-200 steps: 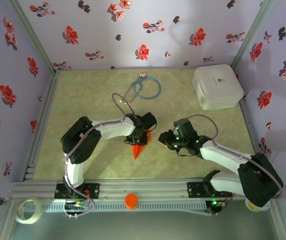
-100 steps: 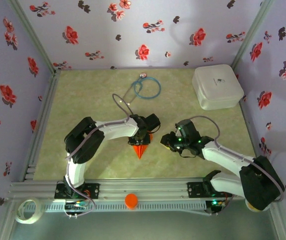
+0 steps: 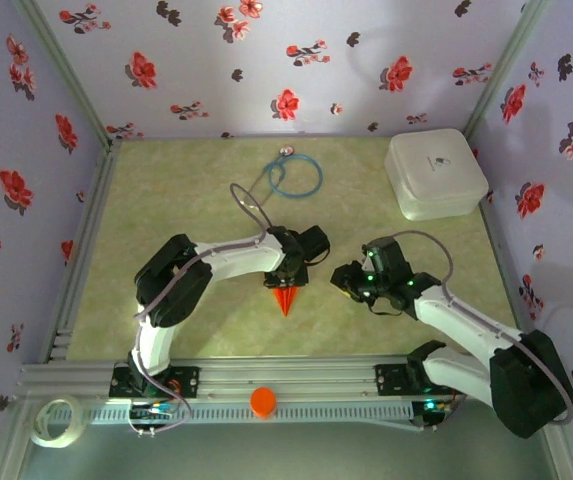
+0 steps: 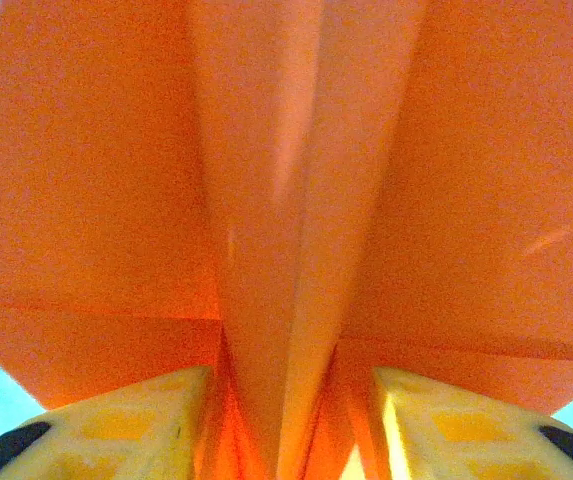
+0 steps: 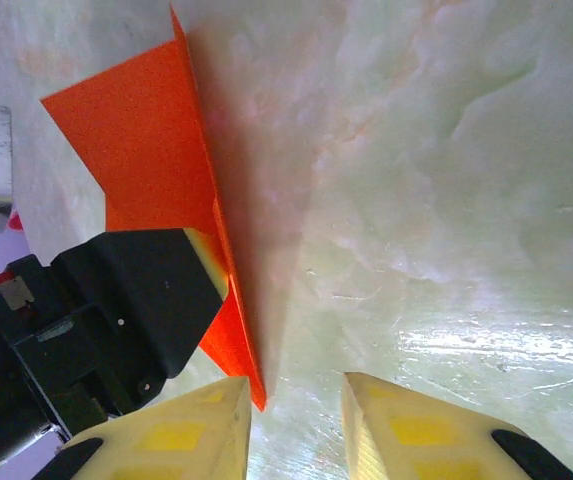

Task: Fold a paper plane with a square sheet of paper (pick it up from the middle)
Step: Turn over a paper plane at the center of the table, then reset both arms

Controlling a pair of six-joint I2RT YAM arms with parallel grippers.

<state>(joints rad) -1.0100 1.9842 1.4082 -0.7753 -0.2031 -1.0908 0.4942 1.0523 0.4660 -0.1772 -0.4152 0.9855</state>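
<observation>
Since the paper plane (image 3: 286,299) in the middle of the worktop (image 3: 166,200) looks feather-light and quick to crease, I'd hold it gently by its stiffer central ridge (image 4: 281,300) — where the left jaws stand apart either side — while the right jaws gape empty near its nose.

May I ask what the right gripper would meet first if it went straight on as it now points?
Probably the table: the right gripper points at it, nothing between its fingers. The paper plane lies beside one finger and might be grazed; depth is unclear.
</observation>
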